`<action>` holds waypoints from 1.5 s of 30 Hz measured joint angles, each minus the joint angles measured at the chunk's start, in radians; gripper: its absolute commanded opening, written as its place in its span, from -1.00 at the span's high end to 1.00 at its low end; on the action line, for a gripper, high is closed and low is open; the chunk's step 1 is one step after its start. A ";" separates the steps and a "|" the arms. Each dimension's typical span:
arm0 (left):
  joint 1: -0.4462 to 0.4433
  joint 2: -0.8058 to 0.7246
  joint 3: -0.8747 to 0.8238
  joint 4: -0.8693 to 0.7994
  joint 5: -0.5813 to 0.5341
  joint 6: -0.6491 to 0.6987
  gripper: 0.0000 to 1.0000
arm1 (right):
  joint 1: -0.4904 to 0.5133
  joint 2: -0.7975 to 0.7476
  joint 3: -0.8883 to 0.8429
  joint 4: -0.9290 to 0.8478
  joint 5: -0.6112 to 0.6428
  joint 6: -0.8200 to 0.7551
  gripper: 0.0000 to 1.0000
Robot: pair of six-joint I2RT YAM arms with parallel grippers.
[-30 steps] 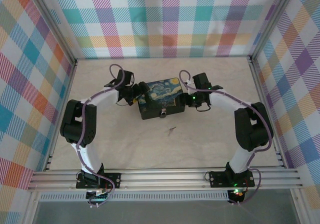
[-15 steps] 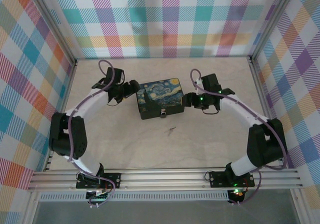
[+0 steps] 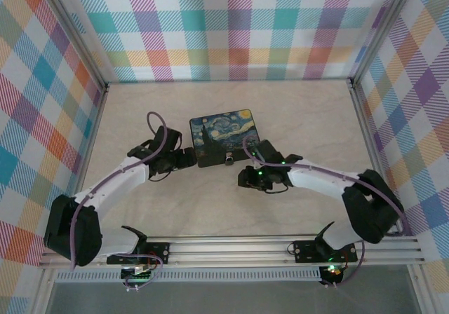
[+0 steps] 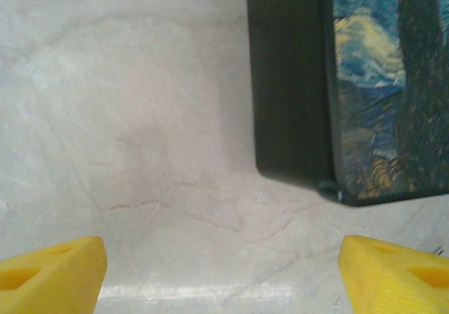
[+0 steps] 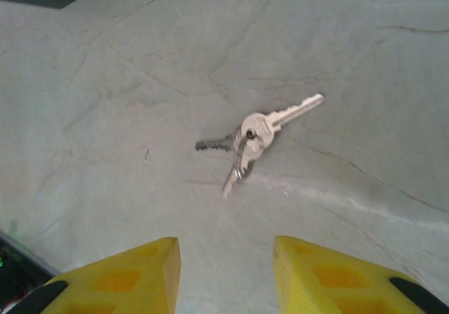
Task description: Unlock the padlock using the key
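At the six o'clock face of the night-sky box (image 3: pixel 224 135), the small silver padlock (image 3: pixel 229 160) hangs on the clasp, seen from above as a pale glint against the dark wall. Whether its shackle is shut is too small to tell.

The key bunch (image 5: pixel 252 135) lies loose on the marbled tabletop (image 3: pixel 295 118), untouched. One bright key points toward two o'clock, a darker one toward nine o'clock and a third toward seven o'clock.

The right tool (image 5: pixel 224 258) hovers low over the tabletop with the bunch at its twelve o'clock. Its yellow fingers stand partly apart and hold nothing. From above, the right tool (image 3: pixel 244 177) sits at about five o'clock of the padlock.

The left tool (image 4: pixel 221 272) waits at the box's eight o'clock corner, its fingers spread wide and empty. From above, the left tool (image 3: pixel 185 158) sits just beside the box wall.

The step in hand appears to be fetching the key. The next move likely calls for advancing the right tool over the bunch and pinching one key by its head. Flat metal on a smooth surface could slip or bring the whole ring along.

The box lid is down, so its contents cannot be seen.
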 measured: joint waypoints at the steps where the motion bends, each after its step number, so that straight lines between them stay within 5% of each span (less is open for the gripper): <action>1: -0.001 -0.008 -0.003 -0.004 -0.001 -0.002 -0.70 | 0.008 0.027 0.019 0.000 0.011 0.006 0.26; 13: -0.003 -0.056 -0.017 -0.014 -0.003 -0.002 -0.71 | 0.037 0.207 0.129 -0.016 0.098 0.035 0.37; 20: -0.004 -0.056 -0.017 -0.014 0.000 -0.001 -0.69 | 0.038 0.235 0.140 -0.043 0.122 0.055 0.66; 34: -0.116 -0.008 -0.011 0.010 0.100 -0.049 -0.64 | 0.035 0.183 0.096 -0.011 0.121 0.026 0.85; 45: -0.183 0.182 -0.010 0.253 0.293 -0.245 -0.35 | 0.018 0.033 0.002 0.092 0.003 -0.108 0.84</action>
